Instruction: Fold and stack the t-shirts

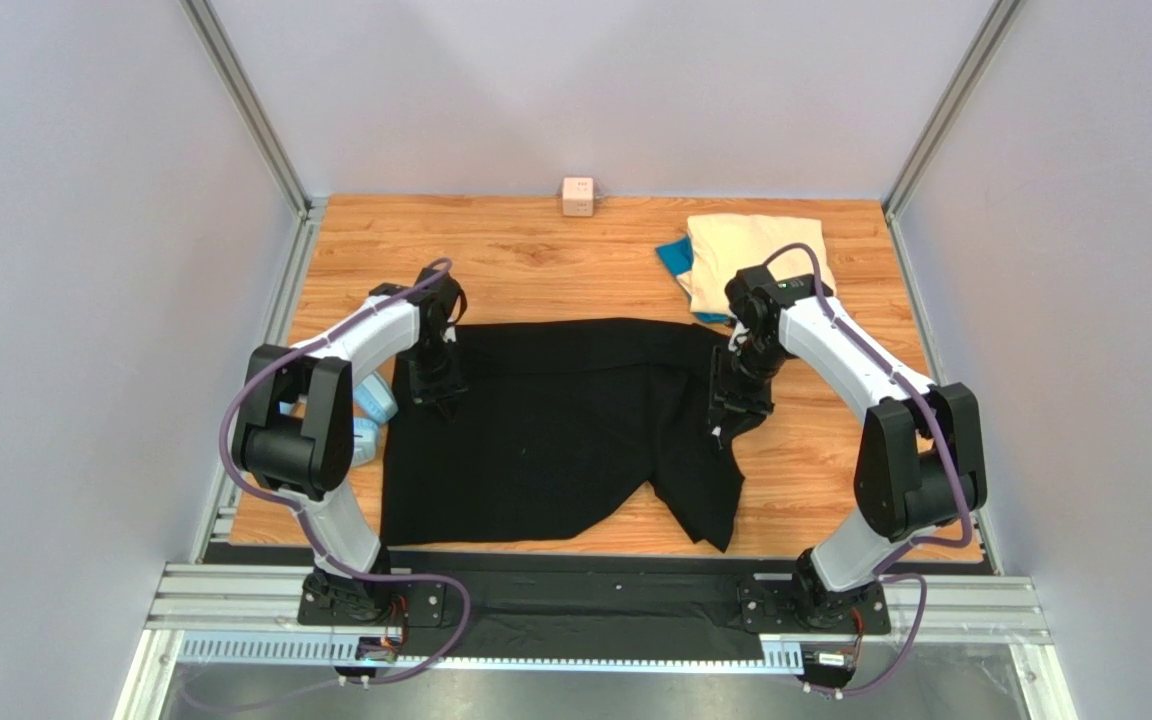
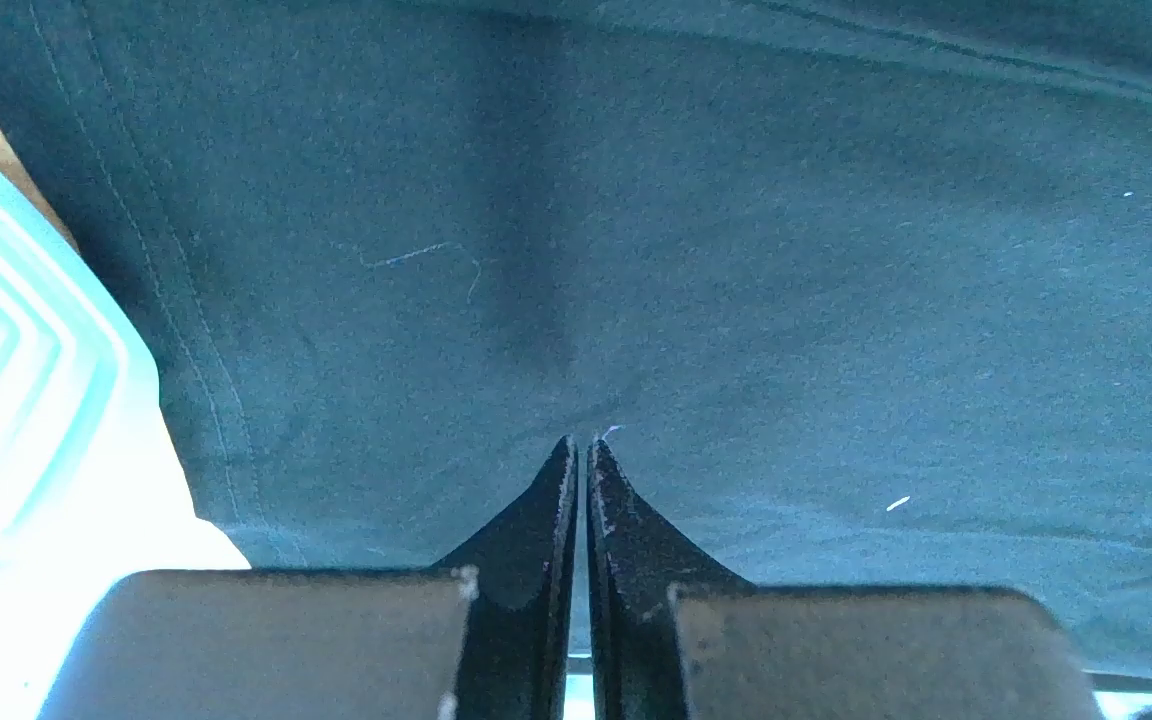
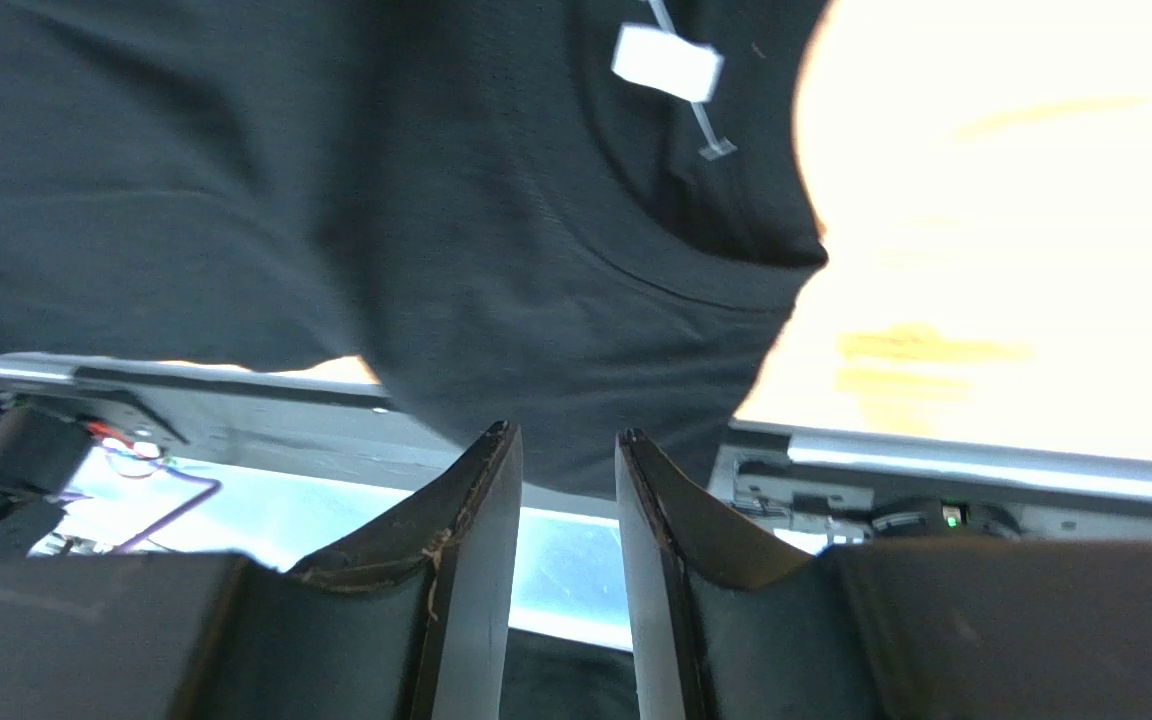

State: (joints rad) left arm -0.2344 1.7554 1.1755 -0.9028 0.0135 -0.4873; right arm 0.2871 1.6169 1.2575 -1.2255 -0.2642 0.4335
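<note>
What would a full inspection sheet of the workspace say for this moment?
Surface: wooden table, no damage or spills seen.
Job's things: black t-shirt spread unfolded mid-table. The cream t-shirt is folded at the far right, lying on the blue t-shirt, which peeks out at its left.
Clutter: pink cube at the far edge; light-blue ring beside the black shirt's left edge.
Grippers: left gripper closed, empty above the black shirt near its left edge. The right gripper has its fingers slightly apart with nothing between the tips.
Cables: purple cables loop along both arms; no snag seen.
Surroundings: pale walls, metal frame posts, rail at the near edge.
</note>
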